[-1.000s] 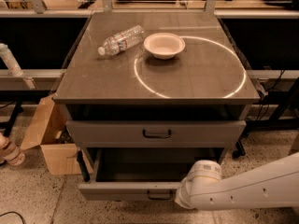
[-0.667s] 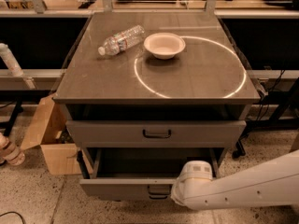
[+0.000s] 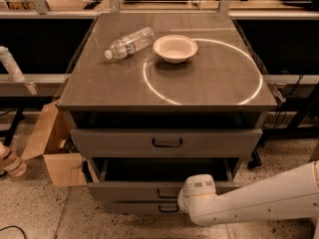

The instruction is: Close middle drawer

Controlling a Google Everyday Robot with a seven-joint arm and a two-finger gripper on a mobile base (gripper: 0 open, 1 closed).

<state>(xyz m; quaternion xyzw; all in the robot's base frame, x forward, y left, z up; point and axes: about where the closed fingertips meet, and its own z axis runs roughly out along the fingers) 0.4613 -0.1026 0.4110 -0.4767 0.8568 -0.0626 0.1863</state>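
Nearest, at five o'clock in the view, the gripper is at the front panel of the middle drawer, just right of its small dark handle; you cannot tell whether the claw is spread or pressed together. The drawer stands pulled out beneath the top drawer. Expect stiff, fairly heavy metal on slides, so push flat on the panel near the handle. Farther, toward twelve o'clock, a bowl and a bottle rest on the cabinet top; the bottle's label is unreadable.
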